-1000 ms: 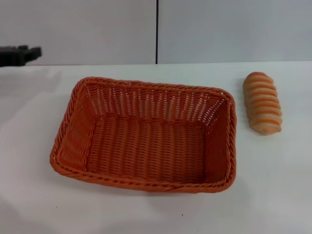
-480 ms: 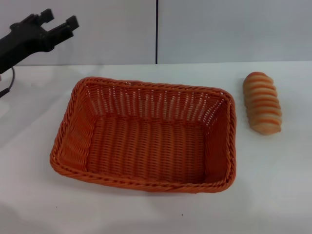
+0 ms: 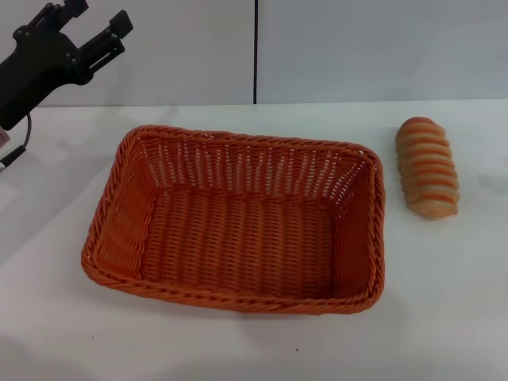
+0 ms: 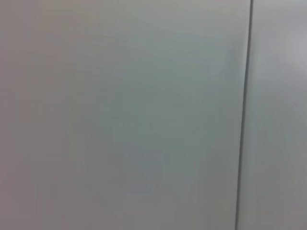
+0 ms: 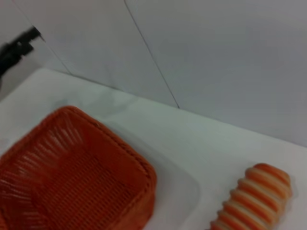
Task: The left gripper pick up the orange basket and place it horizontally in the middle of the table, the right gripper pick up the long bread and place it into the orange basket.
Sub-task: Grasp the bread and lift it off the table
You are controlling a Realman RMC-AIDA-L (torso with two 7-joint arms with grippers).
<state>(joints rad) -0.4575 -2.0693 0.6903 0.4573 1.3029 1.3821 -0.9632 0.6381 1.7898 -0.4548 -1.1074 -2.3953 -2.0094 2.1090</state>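
The fingers (image 3: 119, 25) of our left gripper (image 3: 95, 22) are spread apart and hold nothing, raised at the upper left of the head view, well apart from the orange basket (image 3: 238, 218), so we judge that the first step, reaching for the basket, is only beginning. Next we need to bring that gripper down onto the braided rim nearest it and close there. The basket sits empty at the centre of the white desk (image 3: 444, 317), and the long bread (image 3: 429, 167) lies outside it at the right; our right gripper is not in view.
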